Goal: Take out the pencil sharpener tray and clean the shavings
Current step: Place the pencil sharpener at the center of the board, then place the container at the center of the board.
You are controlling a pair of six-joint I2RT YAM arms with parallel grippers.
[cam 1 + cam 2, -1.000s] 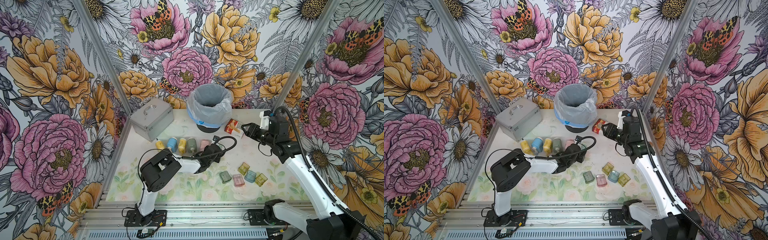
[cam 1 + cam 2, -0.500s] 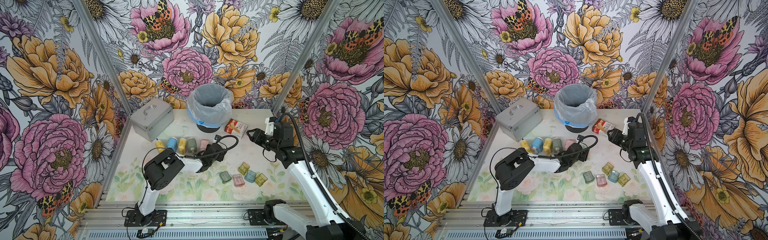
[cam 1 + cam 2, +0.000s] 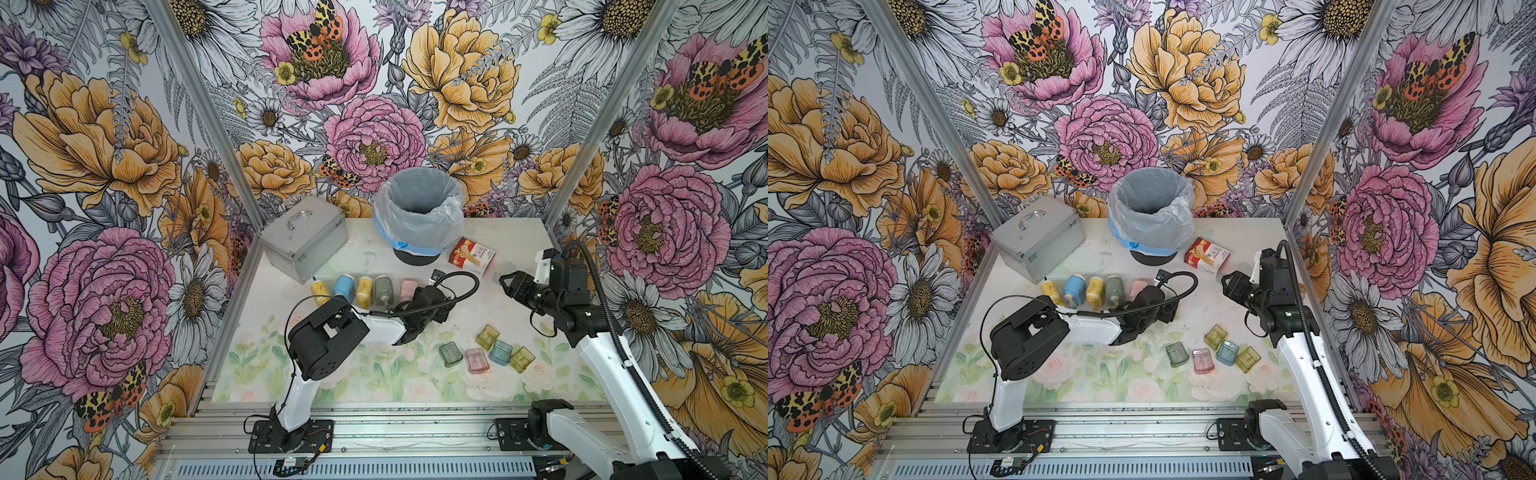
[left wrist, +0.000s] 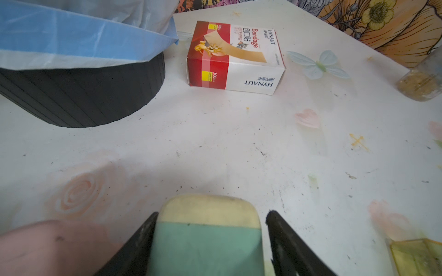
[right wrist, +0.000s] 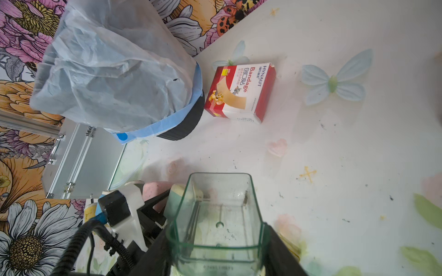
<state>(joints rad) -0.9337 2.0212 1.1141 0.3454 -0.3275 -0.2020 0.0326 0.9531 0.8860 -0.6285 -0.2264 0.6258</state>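
White tbl (image 4: 215, 133) w/ faded rose print, floral walls (image 3: 104, 124) round it; dark shavings (image 4: 261, 152) flecked it. L gripper (image 4: 212, 213) stood parted astride green sharpener (image 4: 208, 241); R gripper (image 5: 217, 231) clamped clear tray (image 5: 220, 191) over tbl.

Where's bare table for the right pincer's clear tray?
Bare for the clear tray: between bandage box and loose trays, or the front strip between those trays and the rail. Crowded: sharpener row at the left pincer.
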